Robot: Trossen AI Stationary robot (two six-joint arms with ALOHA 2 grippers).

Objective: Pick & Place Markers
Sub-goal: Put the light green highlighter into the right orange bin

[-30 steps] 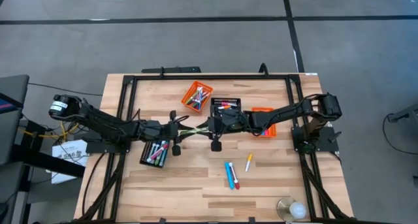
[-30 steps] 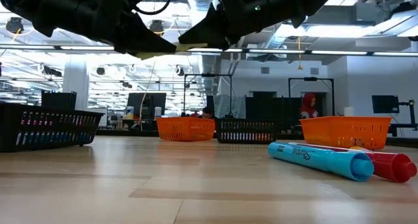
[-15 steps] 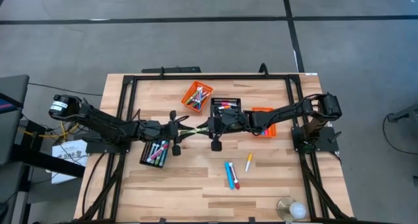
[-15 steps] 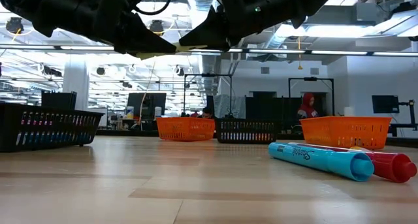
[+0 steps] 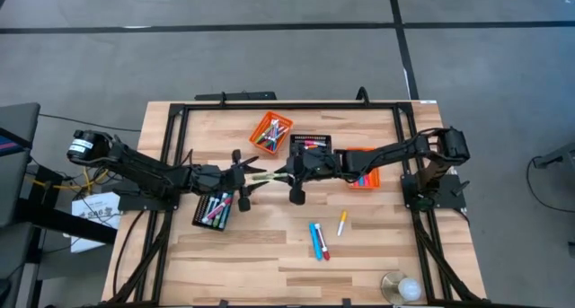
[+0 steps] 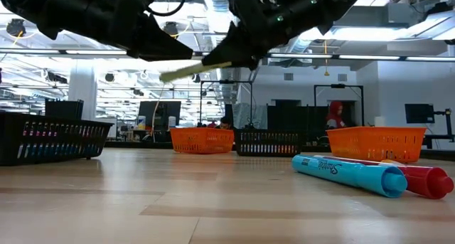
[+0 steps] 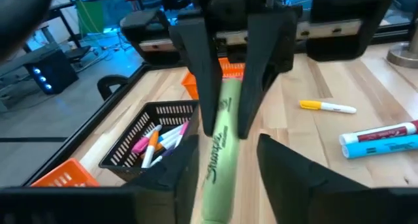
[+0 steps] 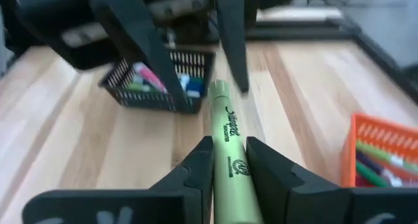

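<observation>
Wrist views show print on green marker (image 8: 230, 145); right gripper (image 8: 228, 160) clamps it, left gripper (image 7: 225, 155) spread apart around it.

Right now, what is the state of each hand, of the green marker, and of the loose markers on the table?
green marker: held in the air, lying level between the two hands.
right hand: shut on the green marker.
left hand: open around the marker's free end, not gripping.
blue marker, red marker, yellow marker: lying loose on the table.
</observation>
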